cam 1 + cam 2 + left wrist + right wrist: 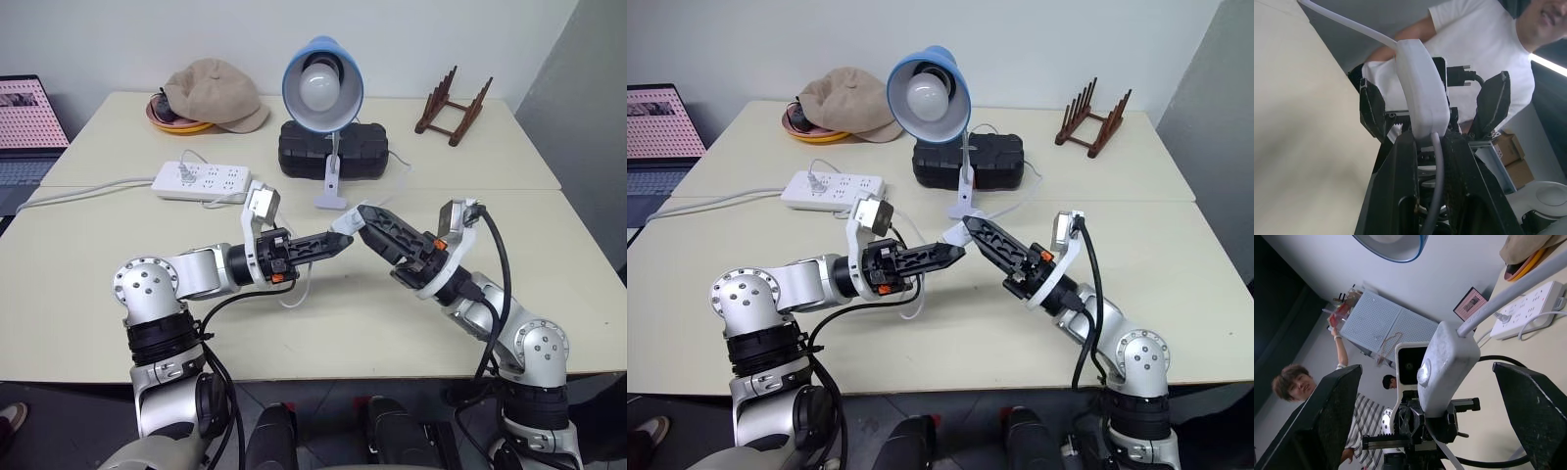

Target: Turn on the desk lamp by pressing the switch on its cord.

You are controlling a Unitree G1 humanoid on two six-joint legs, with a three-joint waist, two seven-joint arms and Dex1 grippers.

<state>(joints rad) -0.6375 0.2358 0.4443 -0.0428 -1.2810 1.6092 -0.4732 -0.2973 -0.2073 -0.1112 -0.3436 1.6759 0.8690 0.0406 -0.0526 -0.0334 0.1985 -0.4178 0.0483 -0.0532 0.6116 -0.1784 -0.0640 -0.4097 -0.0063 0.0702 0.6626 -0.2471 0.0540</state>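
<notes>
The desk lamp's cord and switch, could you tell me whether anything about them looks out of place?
Yes: the switch is lifted off the table, pinched by the shut left gripper, with the open right gripper around it. The desk lamp looks unlit.

Bright, even room light over a sharp head view

The table (pixel 549 284) is evenly lit, with soft shadows under the arms. In the left wrist view a ceiling strip light (pixel 1550 65) glares, the near fingers (pixel 1398 191) are dark and the table edge is blurred.

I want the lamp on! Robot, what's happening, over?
Left tool shut on switch, lifted off table. Right tool open around switch, button unpressed. Desk lamp dark. Nothing blocking.
</notes>
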